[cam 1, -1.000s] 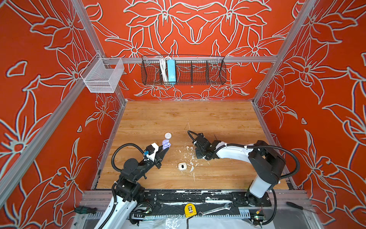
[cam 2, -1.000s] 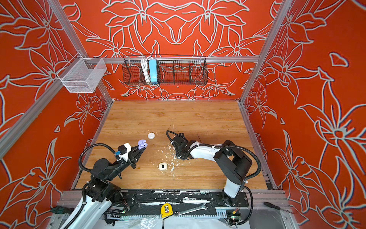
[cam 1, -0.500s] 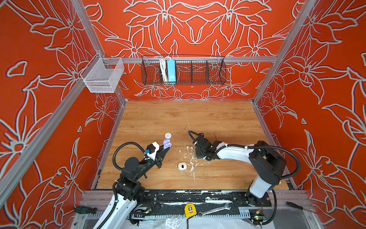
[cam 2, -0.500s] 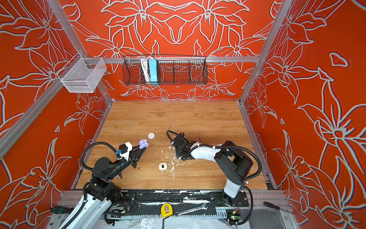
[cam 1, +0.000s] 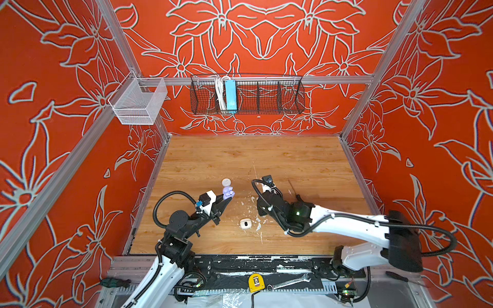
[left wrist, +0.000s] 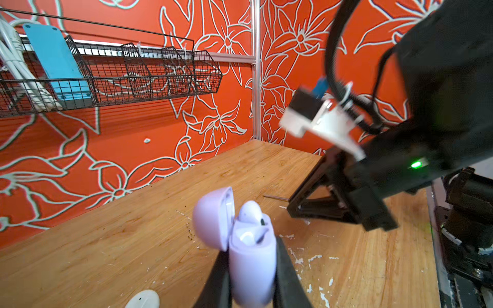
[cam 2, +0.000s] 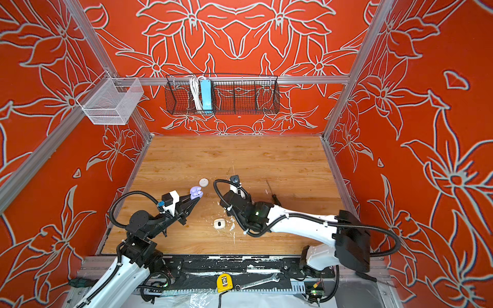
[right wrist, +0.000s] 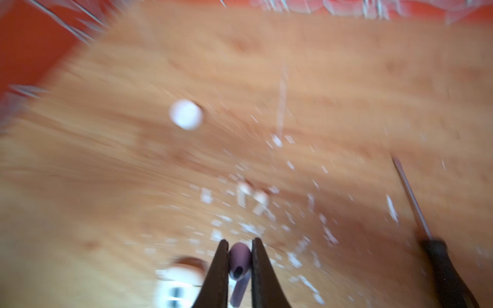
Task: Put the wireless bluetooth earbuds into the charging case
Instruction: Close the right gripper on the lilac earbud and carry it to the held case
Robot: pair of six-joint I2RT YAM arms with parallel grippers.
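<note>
— Where's the lavender earbud [right wrist: 240, 256]?
— My right gripper [right wrist: 240, 243] pinches it between narrow jaws. My left gripper [left wrist: 252, 248] clamps the open charging case [left wrist: 252, 272], with a second earbud [left wrist: 249, 210] seated inside.
— Anything unclear?
— My right wrist view is smeared, and in both top views my right fingertips are hidden.

We're seeing a matt wood-grain table [cam 1: 293, 160], scuffed with rough white flecks [left wrist: 313, 258] beside the case [left wrist: 252, 269]. Case and earbud [right wrist: 240, 256] look like smooth lavender plastic, slightly glossy. Behind the case: black wire-metal basket [left wrist: 170, 72].
</note>
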